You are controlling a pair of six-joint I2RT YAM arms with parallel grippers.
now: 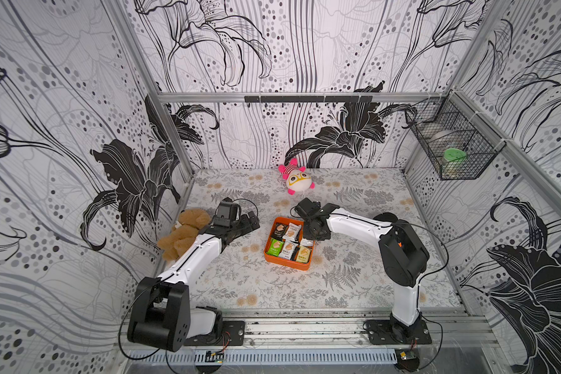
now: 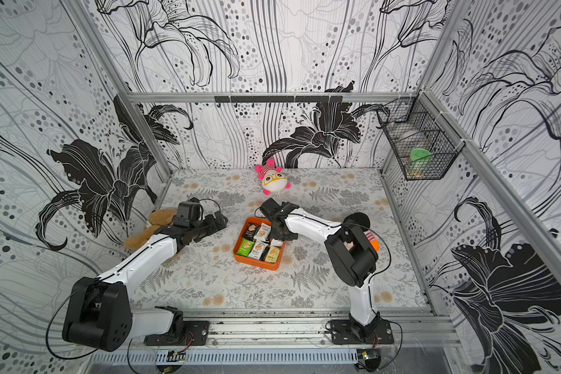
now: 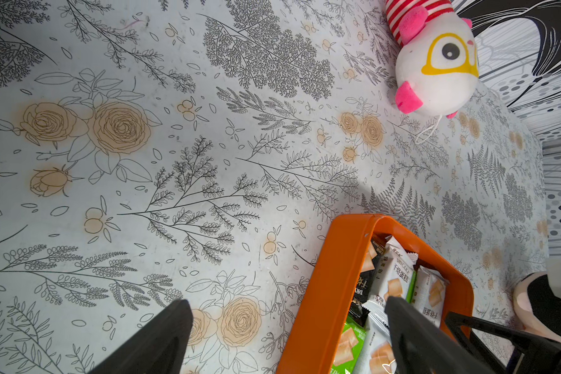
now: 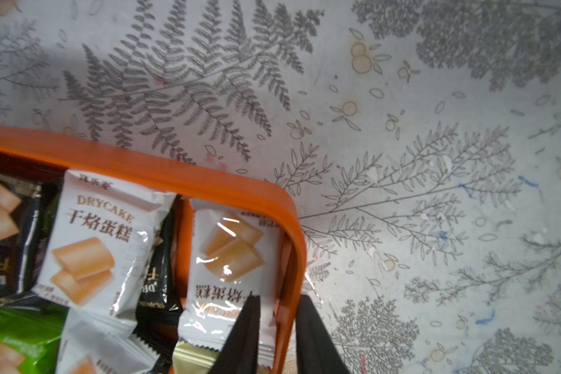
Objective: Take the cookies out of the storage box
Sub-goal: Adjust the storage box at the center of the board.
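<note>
Storage box [image 1: 285,264] sits mid-table [image 1: 272,291], cookies [image 1: 289,241] all inside. Right gripper [image 4: 277,301] is pinched across the box's far-right wall, trapping the edge of a white packet [image 4: 230,252]. Left gripper [image 3: 287,302] is spread wide, just left of the box.

Left arm [image 1: 191,259] stretched low, forward and inward, wrist about level. Left gripper [image 3: 287,302] spread wide, fingers [image 3: 162,340] far apart, gripping nothing. Right arm [image 1: 357,223] has elbow raised, forearm reaching inward, wrist bent down. Right gripper [image 4: 279,301] points down with its jaws nearly together. One finger is inside the box [image 4: 175,175] on a white packet [image 4: 230,259], the other outside; wall and packet edge sit between them.
</note>
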